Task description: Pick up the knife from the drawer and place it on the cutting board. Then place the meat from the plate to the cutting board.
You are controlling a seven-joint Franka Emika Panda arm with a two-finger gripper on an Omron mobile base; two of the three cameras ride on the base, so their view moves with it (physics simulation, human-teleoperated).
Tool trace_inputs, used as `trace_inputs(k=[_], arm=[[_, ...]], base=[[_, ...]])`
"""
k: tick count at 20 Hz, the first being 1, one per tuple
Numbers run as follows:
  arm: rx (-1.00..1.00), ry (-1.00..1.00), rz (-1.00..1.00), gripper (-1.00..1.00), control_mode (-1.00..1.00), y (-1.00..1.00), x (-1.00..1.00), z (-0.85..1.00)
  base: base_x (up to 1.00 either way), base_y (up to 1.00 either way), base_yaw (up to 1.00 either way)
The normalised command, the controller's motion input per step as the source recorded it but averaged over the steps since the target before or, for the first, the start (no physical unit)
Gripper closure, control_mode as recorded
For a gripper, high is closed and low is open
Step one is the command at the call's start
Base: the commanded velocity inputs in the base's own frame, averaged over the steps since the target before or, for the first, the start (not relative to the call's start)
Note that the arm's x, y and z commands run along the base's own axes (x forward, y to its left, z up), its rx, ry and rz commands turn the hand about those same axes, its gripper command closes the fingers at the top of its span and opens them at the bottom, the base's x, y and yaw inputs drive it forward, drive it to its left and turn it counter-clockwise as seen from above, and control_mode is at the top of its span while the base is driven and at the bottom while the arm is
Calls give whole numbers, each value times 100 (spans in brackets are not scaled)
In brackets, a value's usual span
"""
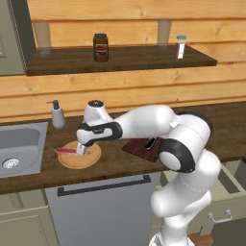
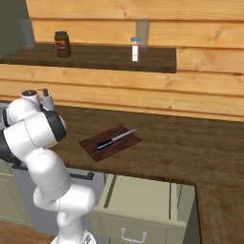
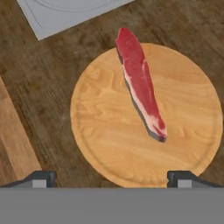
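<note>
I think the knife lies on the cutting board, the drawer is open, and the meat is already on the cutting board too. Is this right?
Not quite. The meat is not on the cutting board; it lies on the round plate, as the hand view shows, with the open hand above it. The rest holds: the right base view shows the knife on the board and the drawer open.

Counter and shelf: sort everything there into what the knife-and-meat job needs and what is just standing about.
Part of the job:
- knife, already lying on the cutting board
- meat, still on the plate
- drawer, standing open
- pincer, open over the plate

Just standing about:
- soap dispenser
- sink
- dark jar
- small white bottle
- two glasses on the shelf
</note>
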Motion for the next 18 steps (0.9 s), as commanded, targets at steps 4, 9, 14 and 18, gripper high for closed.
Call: trace_inputs(k=[4, 9, 14, 18], arm=[[0, 0, 0, -100, -100, 0, 9, -16], [-1, 0, 0, -100, -100, 0, 5, -17], [0, 0, 0, -100, -100, 0, 19, -16], [0, 0, 0, -100, -100, 4, 26, -10]], base=[[0, 0, 0], [0, 0, 0], [0, 0, 0], [0, 0, 0]])
